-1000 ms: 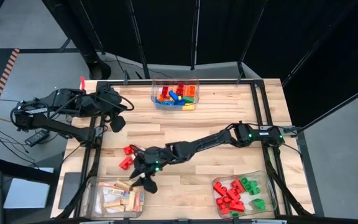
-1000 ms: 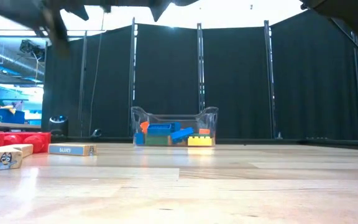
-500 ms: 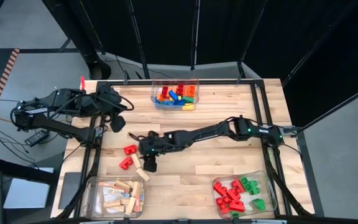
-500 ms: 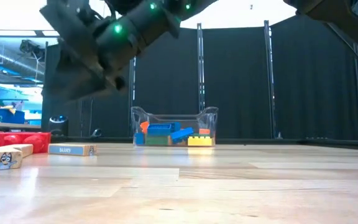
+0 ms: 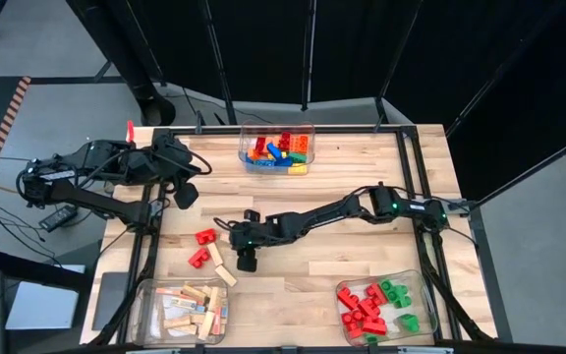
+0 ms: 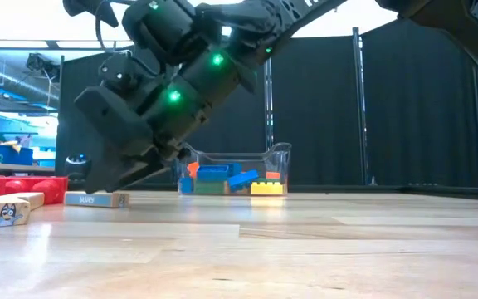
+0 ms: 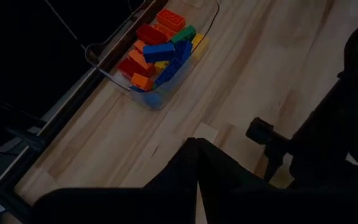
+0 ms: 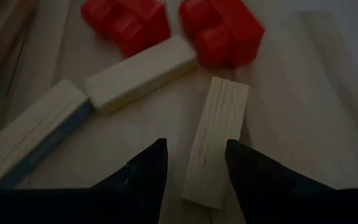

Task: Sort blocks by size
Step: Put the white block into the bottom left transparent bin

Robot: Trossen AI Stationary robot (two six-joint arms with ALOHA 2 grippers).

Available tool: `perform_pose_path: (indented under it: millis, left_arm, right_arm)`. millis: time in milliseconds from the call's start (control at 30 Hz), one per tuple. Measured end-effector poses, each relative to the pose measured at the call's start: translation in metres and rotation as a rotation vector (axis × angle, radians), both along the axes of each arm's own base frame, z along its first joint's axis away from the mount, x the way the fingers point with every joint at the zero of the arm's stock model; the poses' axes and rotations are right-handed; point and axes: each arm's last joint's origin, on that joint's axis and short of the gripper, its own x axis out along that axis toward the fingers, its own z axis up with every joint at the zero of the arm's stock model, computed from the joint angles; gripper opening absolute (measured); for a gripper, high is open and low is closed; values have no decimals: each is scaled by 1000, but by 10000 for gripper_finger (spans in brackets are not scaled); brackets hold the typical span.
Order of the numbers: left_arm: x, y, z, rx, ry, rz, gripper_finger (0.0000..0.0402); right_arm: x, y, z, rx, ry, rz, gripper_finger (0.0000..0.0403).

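Note:
Two red blocks (image 5: 205, 237) (image 5: 198, 257) and a few pale wooden bars (image 5: 217, 256) lie flat on the table's left half. My right gripper (image 8: 194, 165) is open and low over them (image 5: 234, 248). It slants down toward the table's left, its fingers on either side of one bar's end (image 8: 216, 140). In the low view it hangs just above the table (image 6: 98, 184), beside a labelled bar (image 6: 95, 199). My left gripper (image 7: 196, 162) is shut and waits raised at the far left (image 5: 187, 194). My right gripper stands with one finger on each long side of the wooden bar's near end (image 8: 205, 186), running along the bar. One finger (image 8: 247, 171) is right at the bar's edge; I cannot tell whether it touches. The bar lies flat on the table.
A clear bin with coloured bricks (image 5: 278, 147) stands at the far edge. A bin with wooden bars (image 5: 190, 310) stands at the near left. A bin with red and green blocks (image 5: 376, 307) stands at the near right. Bare wood lies between them in the middle.
My right gripper has gone from beside the near-left bin toward the table's far edge and down, tipping its fingers lower until they hang just above the table by the loose bars. The blocks have not moved.

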Motion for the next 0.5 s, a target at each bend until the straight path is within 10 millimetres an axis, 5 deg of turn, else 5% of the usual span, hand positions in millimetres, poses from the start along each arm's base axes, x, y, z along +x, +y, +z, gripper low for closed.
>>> perform_pose_path:
  millis: [500]
  left_arm:
    - [0,0,0,0,0,0,13]
  right_arm:
    - [-8,-7,-19,95,15,-60,180]
